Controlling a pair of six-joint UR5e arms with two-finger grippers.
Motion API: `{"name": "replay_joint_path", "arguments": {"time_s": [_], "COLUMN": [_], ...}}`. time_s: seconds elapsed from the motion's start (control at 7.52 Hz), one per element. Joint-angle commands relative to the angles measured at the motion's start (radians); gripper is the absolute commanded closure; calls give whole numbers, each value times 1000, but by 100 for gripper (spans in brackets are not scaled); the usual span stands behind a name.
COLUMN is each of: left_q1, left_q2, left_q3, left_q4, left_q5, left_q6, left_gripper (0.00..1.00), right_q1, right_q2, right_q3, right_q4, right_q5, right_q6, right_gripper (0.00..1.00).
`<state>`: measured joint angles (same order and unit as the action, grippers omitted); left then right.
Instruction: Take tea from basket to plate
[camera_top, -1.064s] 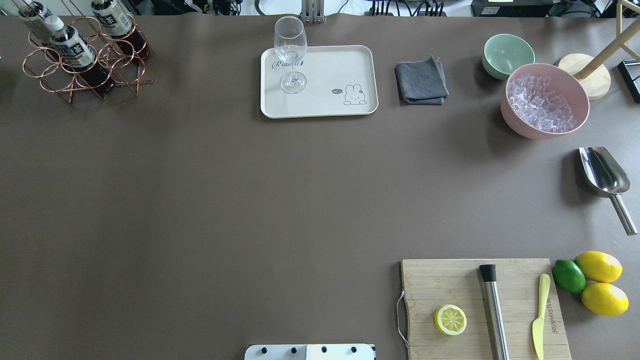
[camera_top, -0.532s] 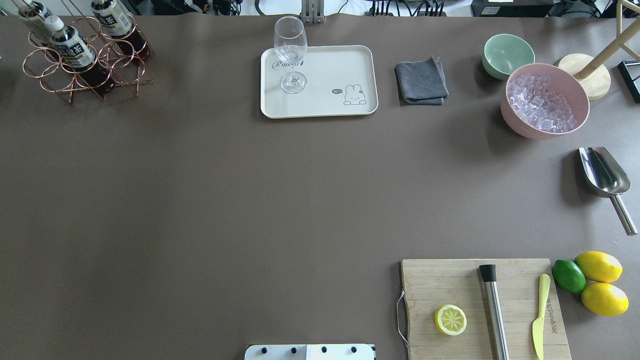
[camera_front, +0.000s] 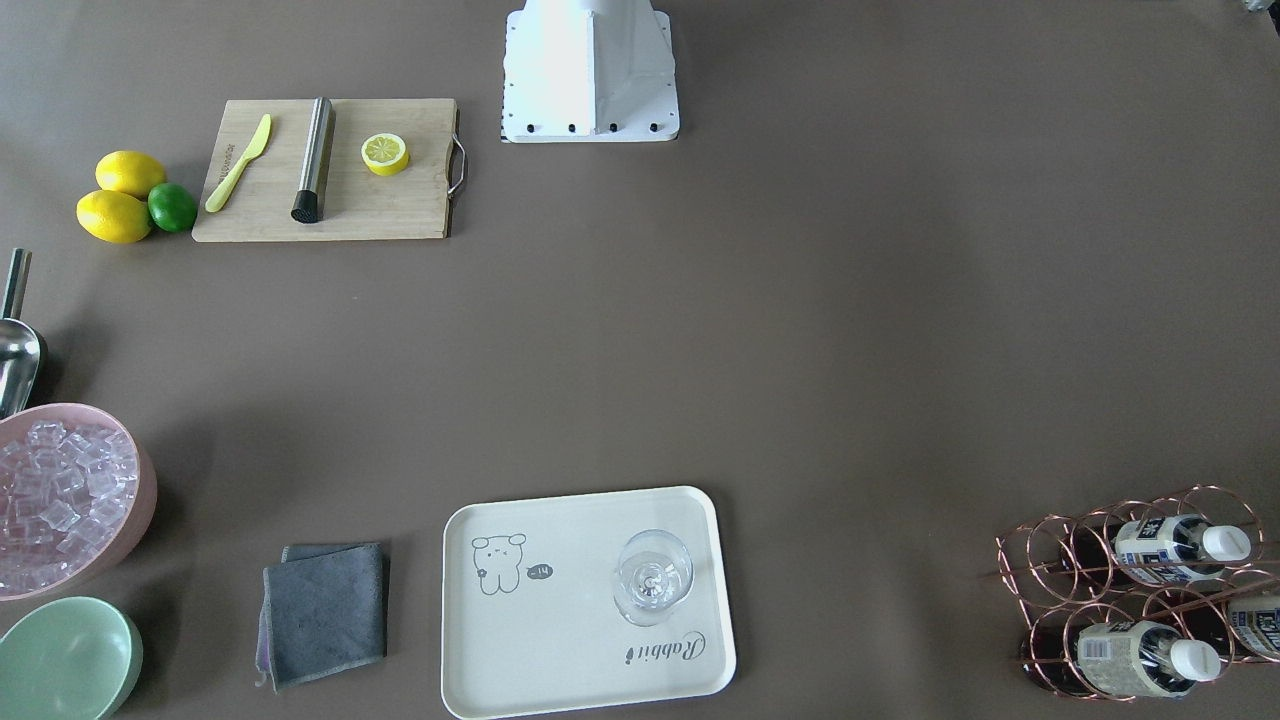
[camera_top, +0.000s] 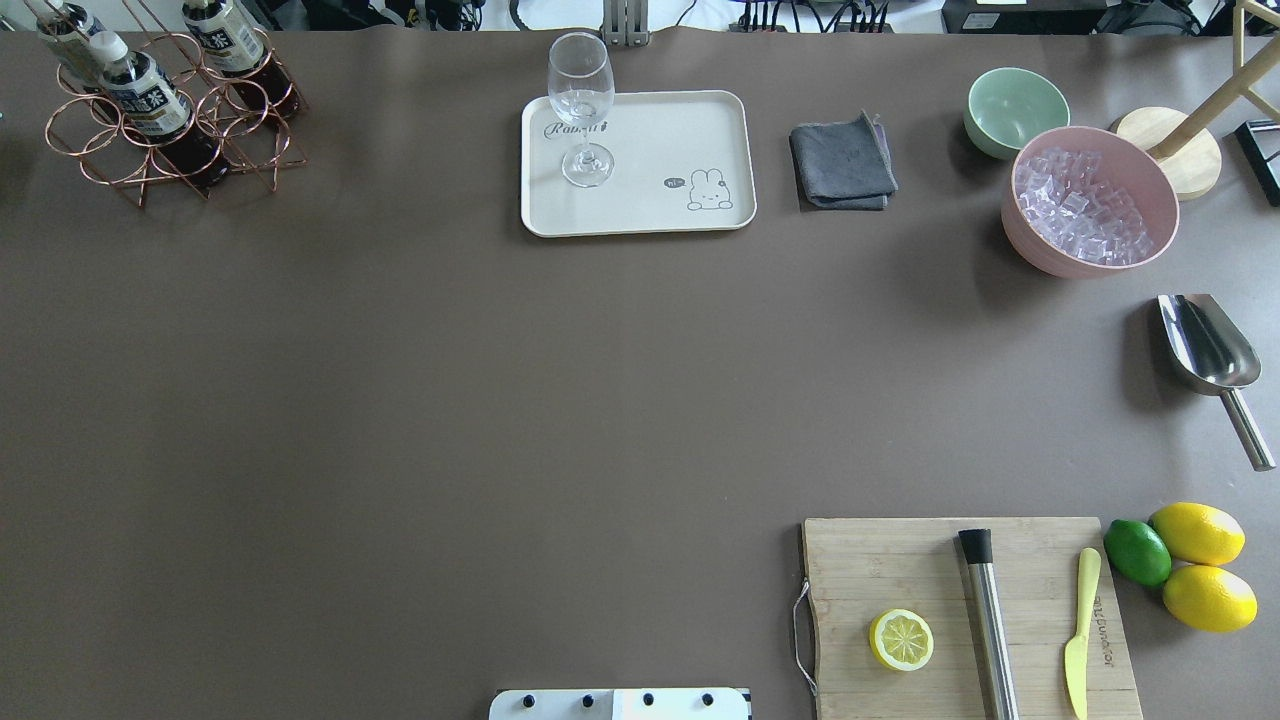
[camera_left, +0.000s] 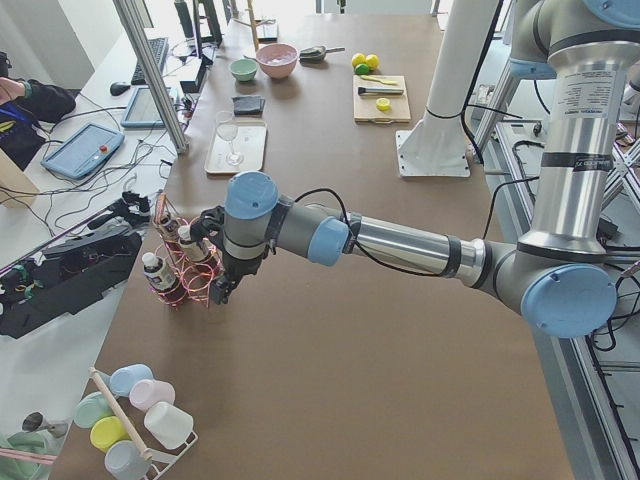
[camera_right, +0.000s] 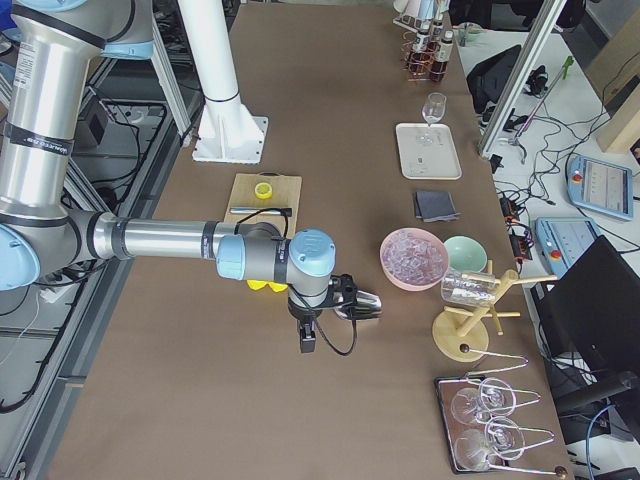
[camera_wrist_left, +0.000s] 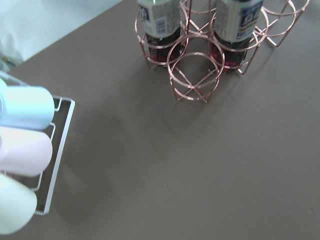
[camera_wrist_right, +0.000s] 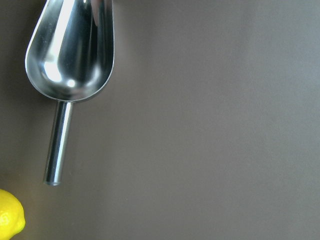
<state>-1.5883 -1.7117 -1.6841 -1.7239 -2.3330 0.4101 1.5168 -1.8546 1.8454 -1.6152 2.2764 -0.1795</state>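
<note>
Three tea bottles (camera_top: 150, 95) stand in the copper wire basket (camera_top: 240, 150) at the far left corner; they also show in the front view (camera_front: 1150, 537) and two in the left wrist view (camera_wrist_left: 159, 20). The cream plate (camera_top: 680, 130) lies at the far middle with a stemmed glass (camera_top: 580, 95) on it. My left gripper (camera_left: 218, 288) shows only in the left side view, close beside the basket (camera_left: 195, 295); it is open. My right gripper (camera_right: 307, 340) shows only in the right side view, by the metal scoop (camera_right: 362, 305); it is open.
A grey cloth (camera_top: 842, 162), mint bowl (camera_top: 1015, 108) and pink bowl of ice (camera_top: 1090, 200) sit right of the plate. A metal scoop (camera_top: 1210, 360), lemons (camera_top: 1200, 565) and a cutting board (camera_top: 900, 570) lie on the right. A rack of cups (camera_wrist_left: 22, 150) is near the basket.
</note>
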Motion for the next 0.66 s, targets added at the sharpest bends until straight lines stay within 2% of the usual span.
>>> {"name": "replay_joint_path", "arguments": {"time_s": [0.0, 0.27, 0.53], "left_q1": [2, 36, 37], "left_q2": [-233, -322, -406], "left_q3": [185, 274, 279], "left_q4": [3, 15, 125], "left_q5": [30, 31, 67], "left_q6": [148, 148, 160], "left_gripper": [2, 2, 2], "right_q1": [-3, -16, -17], "right_q2": [0, 2, 2], "right_q3": [0, 0, -2], "right_q4": [0, 0, 1], "right_q5": [0, 0, 0], "right_q6": [0, 0, 0], "right_gripper": [1, 1, 1]}}
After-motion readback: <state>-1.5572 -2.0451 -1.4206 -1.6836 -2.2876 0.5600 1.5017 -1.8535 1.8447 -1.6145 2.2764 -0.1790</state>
